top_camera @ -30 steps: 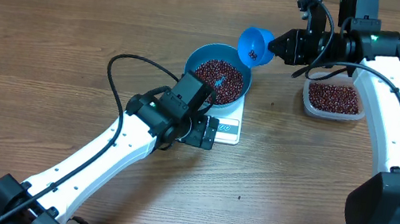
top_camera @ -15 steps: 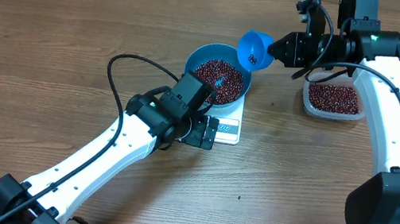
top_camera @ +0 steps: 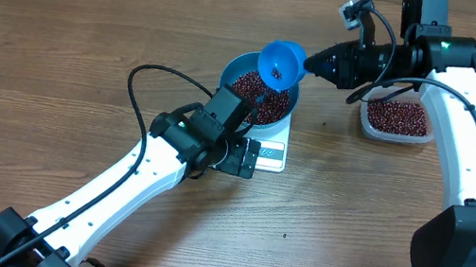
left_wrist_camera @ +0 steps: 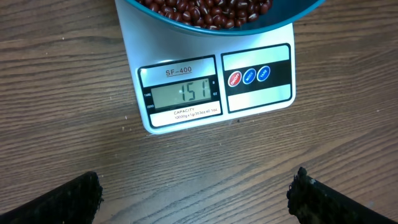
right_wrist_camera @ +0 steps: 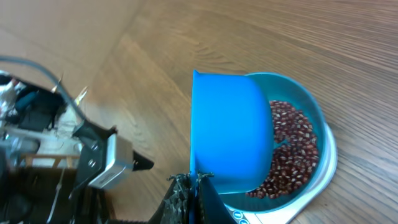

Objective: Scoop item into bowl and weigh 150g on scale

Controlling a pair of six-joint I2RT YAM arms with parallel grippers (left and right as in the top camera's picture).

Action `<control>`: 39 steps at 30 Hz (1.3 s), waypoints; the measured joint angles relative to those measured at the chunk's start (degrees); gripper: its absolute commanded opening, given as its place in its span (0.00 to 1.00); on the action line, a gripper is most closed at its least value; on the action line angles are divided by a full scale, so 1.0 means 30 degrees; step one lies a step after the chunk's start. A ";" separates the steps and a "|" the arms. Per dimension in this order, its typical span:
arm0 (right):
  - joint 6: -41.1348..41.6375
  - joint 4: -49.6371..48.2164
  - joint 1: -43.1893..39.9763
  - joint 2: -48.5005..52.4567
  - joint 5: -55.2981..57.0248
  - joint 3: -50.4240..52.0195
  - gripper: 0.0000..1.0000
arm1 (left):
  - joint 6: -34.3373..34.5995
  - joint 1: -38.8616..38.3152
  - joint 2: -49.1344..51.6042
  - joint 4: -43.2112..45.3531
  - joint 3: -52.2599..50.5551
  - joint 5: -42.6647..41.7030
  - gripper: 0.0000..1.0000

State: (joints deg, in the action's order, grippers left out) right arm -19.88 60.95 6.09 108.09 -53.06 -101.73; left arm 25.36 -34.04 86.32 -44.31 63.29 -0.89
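Right claw (top_camera: 314,64) — clamped on the handle of the blue scoop (top_camera: 281,64) — holds it tilted over the bowl (top_camera: 232,66) of beans (top_camera: 250,86) on the scale (top_camera: 271,154). Left claw (left_wrist_camera: 196,202) hangs above the desk (top_camera: 63,29), fingers spread wide.

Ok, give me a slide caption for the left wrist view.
Scale reads 151 under the blue bowl of beans; open left gripper hovers in front.

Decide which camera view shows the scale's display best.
Left wrist: the scale sits close, display reading 151. Overhead shows it small, half under the bowl. Right wrist shows only a sliver at the bottom edge.
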 measured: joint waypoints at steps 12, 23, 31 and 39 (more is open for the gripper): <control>-0.4481 0.0954 0.0000 0.0000 -0.0627 0.0000 0.04 | 0.0000 0.0000 0.0000 0.0000 0.0000 0.0000 0.99; -0.5064 0.0947 0.0000 0.0000 -0.0146 0.0000 0.04 | 0.0000 0.0000 0.0000 0.0000 0.0000 0.0000 1.00; -0.4838 0.0794 0.0007 0.0000 -0.0029 0.0000 0.04 | 0.0000 0.0000 0.0000 0.0000 0.0000 0.0000 0.99; -0.2455 0.0204 0.0131 0.0000 0.0197 0.0000 0.04 | 0.0000 0.0000 0.0000 0.0000 0.0000 0.0000 0.99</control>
State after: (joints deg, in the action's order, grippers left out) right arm -27.24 61.56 6.48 108.09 -52.47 -101.73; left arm 25.36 -34.04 86.32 -44.31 63.29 -0.89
